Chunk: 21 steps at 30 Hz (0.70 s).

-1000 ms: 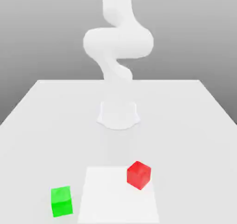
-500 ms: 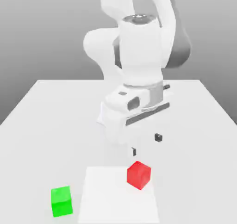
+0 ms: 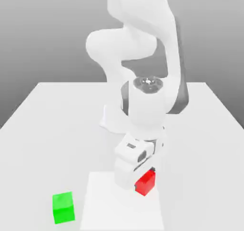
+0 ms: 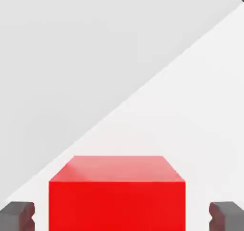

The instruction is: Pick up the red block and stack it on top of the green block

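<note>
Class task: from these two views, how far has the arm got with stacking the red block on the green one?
Done: the gripper is down around the red block, fingers open on either side with gaps. In hand: closing to grasp. Left: lifting it and placing it on the green block, which sits alone on the table.

A white table (image 3: 43,130) fills the lower part of the exterior view, its far edge running straight across beneath a plain grey backdrop (image 3: 43,34) that darkens toward the table. A brighter white rectangular patch (image 3: 102,211) lies flat on the surface at the near edge, roughly midway between the side edges. In the hand view the same pale surface (image 4: 190,106) shows in two tones, split by a straight diagonal line.
</note>
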Tool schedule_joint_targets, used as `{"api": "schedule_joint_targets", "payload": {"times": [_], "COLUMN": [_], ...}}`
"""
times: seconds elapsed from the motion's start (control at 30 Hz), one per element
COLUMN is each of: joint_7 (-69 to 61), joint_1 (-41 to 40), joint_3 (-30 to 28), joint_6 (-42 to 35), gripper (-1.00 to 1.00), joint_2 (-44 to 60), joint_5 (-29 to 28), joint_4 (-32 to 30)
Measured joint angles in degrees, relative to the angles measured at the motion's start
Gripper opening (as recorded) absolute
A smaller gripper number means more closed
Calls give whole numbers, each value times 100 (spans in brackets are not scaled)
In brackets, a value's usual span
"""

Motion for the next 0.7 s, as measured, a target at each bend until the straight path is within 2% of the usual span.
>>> {"api": "schedule_joint_targets", "payload": {"times": [0.17,0.53,0.7], "joint_7": [8,486,98], "joint_1": [-4,105,206], "joint_3": [2,-275,-966], "joint_6": [-9,-1164,-1633], "gripper": [-100,-100,-100], "joint_2": [-4,-1363,-1245], "joint_5": [-12,-670,-708], "joint_4": [0,-194,370]}}
